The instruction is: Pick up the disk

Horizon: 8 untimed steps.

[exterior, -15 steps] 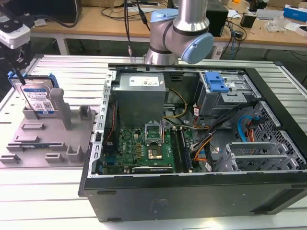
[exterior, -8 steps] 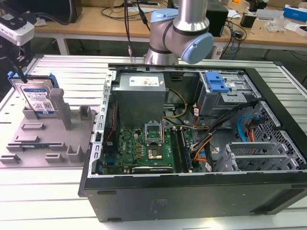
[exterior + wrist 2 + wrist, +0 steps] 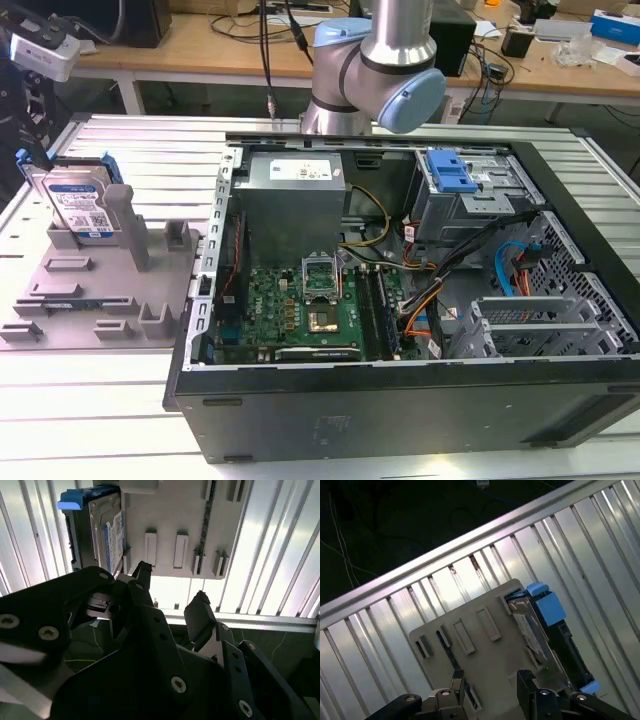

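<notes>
At the exterior view's upper left, the disk (image 3: 78,205) stands on edge in a slot of the grey fixture plate (image 3: 90,300), label facing the camera, blue frame along its upper and left edges; a tall grey post (image 3: 121,215) just beside it covers its right edge, and shorter posts and slots dot the rest of the plate; the plate lies on the ribbed metal worktop (image 3: 100,400), close against an open computer case (image 3: 400,410) that takes up the centre and right, with a motherboard (image 3: 300,310), a power supply (image 3: 295,190), loose cables and a blue bracket (image 3: 450,172) inside; the arm (image 3: 375,60) rises behind the case and is cut off by the upper edge.

Both wrist views look down on the plate (image 3: 170,510) (image 3: 475,630) and worktop (image 3: 280,555) (image 3: 380,630); the disk (image 3: 107,530) (image 3: 527,630) appears edge-on, its label barely legible; the end effector (image 3: 172,592) (image 3: 490,680) hangs over the plate with jaws spread wide, gripping nothing, not touching the disk; its height above the plate is hard to judge.
</notes>
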Motion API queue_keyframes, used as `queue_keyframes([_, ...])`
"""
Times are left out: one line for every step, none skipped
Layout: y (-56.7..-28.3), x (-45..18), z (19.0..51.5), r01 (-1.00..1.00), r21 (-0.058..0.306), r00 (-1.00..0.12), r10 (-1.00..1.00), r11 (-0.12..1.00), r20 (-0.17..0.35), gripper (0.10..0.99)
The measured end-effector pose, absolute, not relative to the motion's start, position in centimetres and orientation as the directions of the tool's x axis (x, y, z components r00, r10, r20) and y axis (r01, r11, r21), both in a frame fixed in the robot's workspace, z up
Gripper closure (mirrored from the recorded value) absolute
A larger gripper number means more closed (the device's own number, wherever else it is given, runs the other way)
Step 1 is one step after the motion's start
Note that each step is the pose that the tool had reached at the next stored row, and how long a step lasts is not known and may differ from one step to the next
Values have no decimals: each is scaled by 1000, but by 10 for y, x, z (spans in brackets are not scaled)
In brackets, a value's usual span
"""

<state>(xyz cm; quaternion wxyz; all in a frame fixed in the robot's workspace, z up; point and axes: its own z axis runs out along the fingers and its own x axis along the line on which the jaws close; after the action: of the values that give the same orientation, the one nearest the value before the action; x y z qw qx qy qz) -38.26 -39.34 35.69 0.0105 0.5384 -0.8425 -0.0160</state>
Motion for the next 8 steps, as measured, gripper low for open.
queue_keyframes([-393, -383, 357, -922, 38, -387, -922, 386, 1, 545])
queue_keyframes([-393, -383, 357, -935, 38, -354, -935, 353, 1, 545])
queue_keyframes([-393, -383, 357, -941, 38, -336, -942, 336, 0, 545])
queue_keyframes([-393, -383, 357, -950, 38, -309, -951, 309, 1, 545])
queue_keyframes([-393, -383, 357, -956, 38, -290, -957, 290, 0, 545])
queue_keyframes([-393, -383, 357, -962, 38, -272, -962, 272, 0, 545])
queue_keyframes([-393, -383, 357, -973, 38, -226, -974, 226, 0, 545])
queue_keyframes([-393, -382, 357, -978, 38, -207, -978, 206, 0, 545])
